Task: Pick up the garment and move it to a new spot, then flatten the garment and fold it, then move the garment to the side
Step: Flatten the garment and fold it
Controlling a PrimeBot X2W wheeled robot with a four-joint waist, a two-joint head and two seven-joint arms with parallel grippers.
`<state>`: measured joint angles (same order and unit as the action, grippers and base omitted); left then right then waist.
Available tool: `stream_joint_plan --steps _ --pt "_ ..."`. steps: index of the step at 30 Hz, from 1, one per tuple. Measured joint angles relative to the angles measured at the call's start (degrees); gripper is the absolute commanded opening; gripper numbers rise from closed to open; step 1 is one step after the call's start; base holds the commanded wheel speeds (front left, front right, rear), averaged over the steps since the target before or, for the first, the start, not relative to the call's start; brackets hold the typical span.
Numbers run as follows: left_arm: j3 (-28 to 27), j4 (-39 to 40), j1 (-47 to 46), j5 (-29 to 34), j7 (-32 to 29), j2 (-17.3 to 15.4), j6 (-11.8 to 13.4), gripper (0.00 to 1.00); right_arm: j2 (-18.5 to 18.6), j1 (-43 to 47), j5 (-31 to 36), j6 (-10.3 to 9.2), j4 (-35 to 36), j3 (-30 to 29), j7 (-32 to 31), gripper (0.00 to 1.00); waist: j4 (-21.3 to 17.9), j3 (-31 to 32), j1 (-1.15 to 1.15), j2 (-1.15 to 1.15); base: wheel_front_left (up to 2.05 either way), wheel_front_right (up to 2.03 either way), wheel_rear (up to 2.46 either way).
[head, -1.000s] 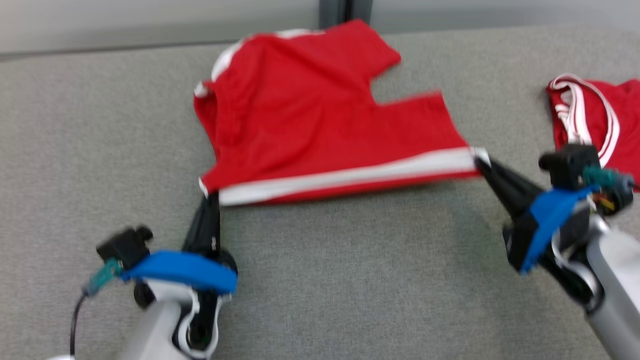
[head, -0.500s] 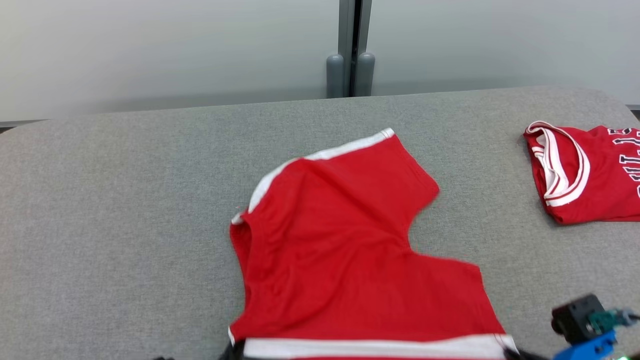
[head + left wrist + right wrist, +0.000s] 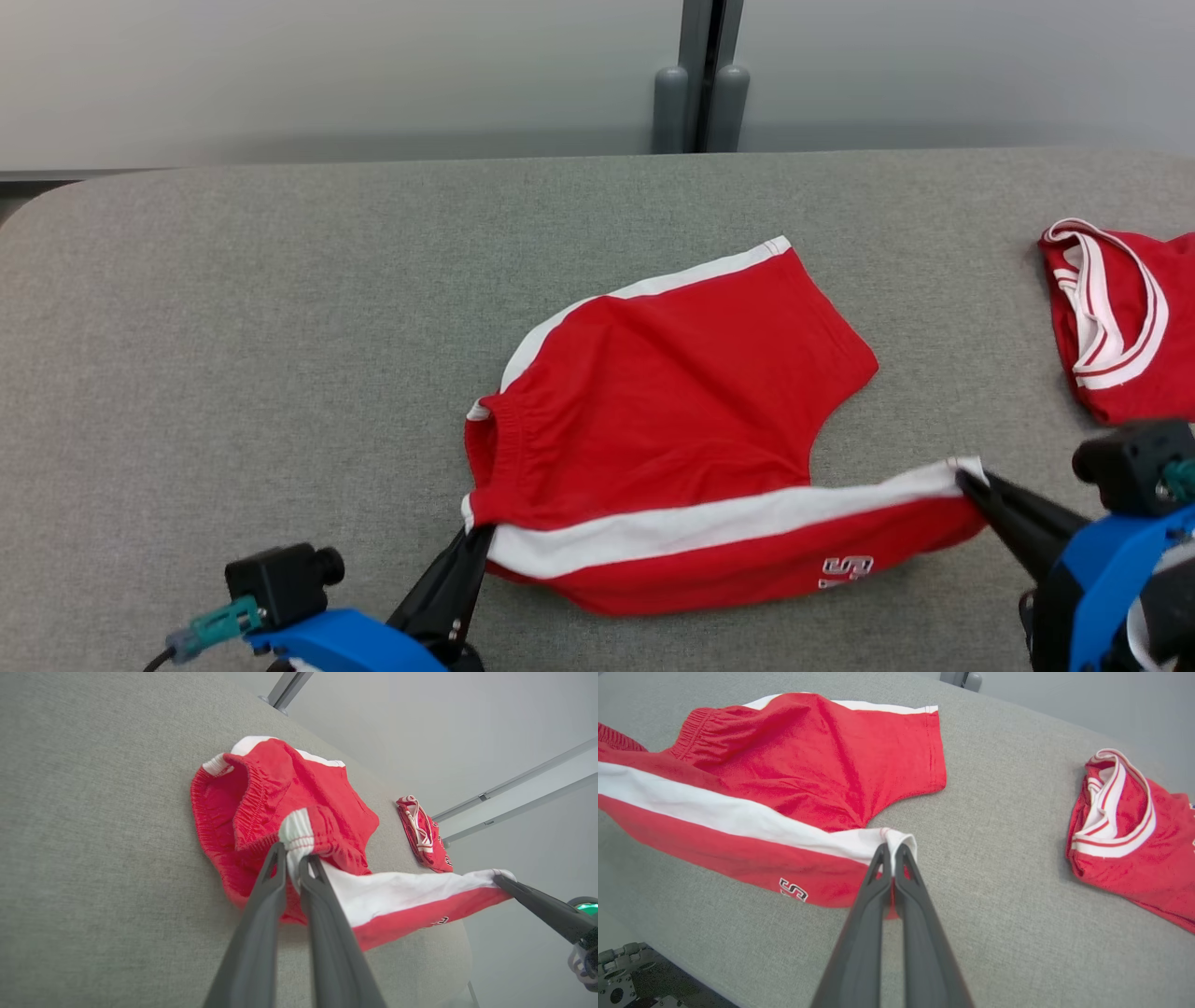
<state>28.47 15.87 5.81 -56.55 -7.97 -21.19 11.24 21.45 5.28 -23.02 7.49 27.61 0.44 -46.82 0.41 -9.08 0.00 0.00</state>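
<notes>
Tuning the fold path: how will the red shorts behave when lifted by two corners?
Likely floppy: the red shorts drape between the left gripper and right gripper, far leg lying on the grey surface. Probably light; thin pinches hold it. Its elastic waistband may bunch.

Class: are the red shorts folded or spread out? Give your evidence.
Spread, not folded: red shorts lie open on the table, far leg flat; left gripper and right gripper pinch the striped near edge, lifted.
</notes>
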Motion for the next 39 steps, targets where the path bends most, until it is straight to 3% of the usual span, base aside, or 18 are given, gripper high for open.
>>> stream_joint_plan --steps 7,16,25,35,36,37,38,39 --pt "-0.6 -4.8 -9.2 -0.5 -0.5 4.8 0.3 0.00 4.3 -15.6 -1.2 0.00 -11.2 4.9 9.0 0.00 1.3 -2.8 0.01 0.00 0.00 0.00 0.00" --pt "-2.0 -15.7 -19.8 -0.7 2.5 10.8 -0.3 0.00 6.3 -31.6 -1.7 -0.01 -26.5 10.9 18.4 0.00 3.9 -7.8 0.01 0.00 0.00 0.00 0.00" --pt "-3.2 -26.4 -27.9 -0.9 5.3 14.8 -1.9 0.00 6.3 -45.0 -1.2 0.00 -40.5 17.7 26.1 0.00 6.0 -13.2 0.01 0.00 0.00 0.00 0.00" --pt "-3.2 -33.7 -32.0 -1.1 8.3 16.4 -4.2 0.00 5.9 -52.4 -2.4 0.00 -52.1 23.4 31.4 0.00 7.5 -16.6 0.01 0.00 0.00 0.00 0.00" --pt "-3.2 -34.2 -32.2 -1.3 8.5 16.5 -4.4 0.31 5.8 -52.8 -2.9 0.00 -53.0 23.9 31.8 0.46 7.6 -16.7 0.01 0.00 0.00 0.00 0.00" --pt "-3.1 -34.5 -32.4 -1.4 8.7 16.6 -4.7 0.58 5.8 -53.0 -3.1 0.00 -53.7 24.4 32.1 1.00 7.6 -16.8 0.01 0.00 0.00 0.00 0.00" --pt "-3.1 -34.8 -32.5 -1.5 8.8 16.7 -4.9 0.98 5.8 -53.3 -3.6 0.00 -54.4 24.9 32.2 1.00 7.6 -16.9 0.01 0.00 0.00 0.00 0.00" --pt "-3.1 -35.0 -32.6 -1.7 9.0 16.8 -5.2 1.00 5.8 -53.5 -4.0 0.00 -55.0 25.3 32.5 1.00 7.6 -16.8 0.01 0.00 0.00 0.00 0.00"
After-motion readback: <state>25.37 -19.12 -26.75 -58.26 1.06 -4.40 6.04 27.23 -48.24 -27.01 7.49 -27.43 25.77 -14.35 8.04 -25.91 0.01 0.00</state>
